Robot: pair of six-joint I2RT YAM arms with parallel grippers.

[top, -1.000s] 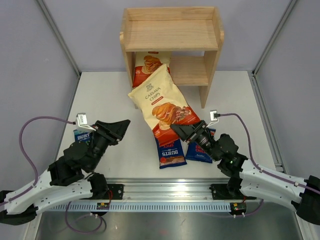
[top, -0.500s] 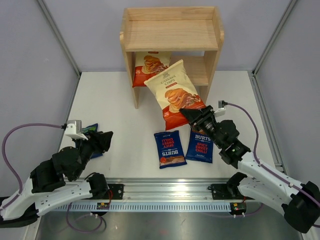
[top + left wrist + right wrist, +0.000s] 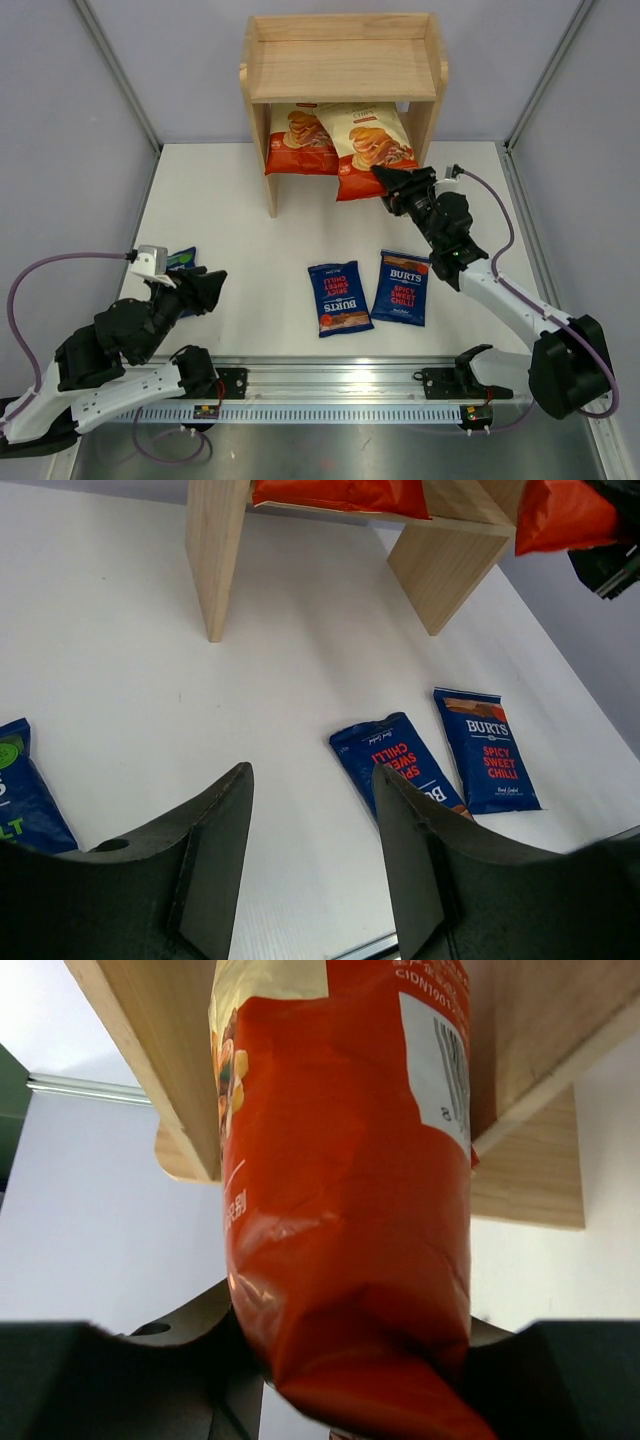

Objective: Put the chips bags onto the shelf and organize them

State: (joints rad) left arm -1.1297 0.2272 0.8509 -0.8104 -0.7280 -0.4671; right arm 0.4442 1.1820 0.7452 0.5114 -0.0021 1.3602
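Right fingers [image 3: 185, 1335] are clenched on the bottom seam of a cassava bag [image 3: 366, 148]. The bag is partly inside the lower tier of the shelf [image 3: 345, 68] at the far edge of the desk [image 3: 220, 200], touching a second cassava bag [image 3: 298, 140]. Left fingers [image 3: 215, 850] are spread wide and empty over the near-left corner, by the blue-green bag [image 3: 181, 261]. Two Burts bags [image 3: 340, 297] lie flat by the near edge. The bags are likely light and soft, with slick film and chips that crush easily. Pinch the seam, not the belly.
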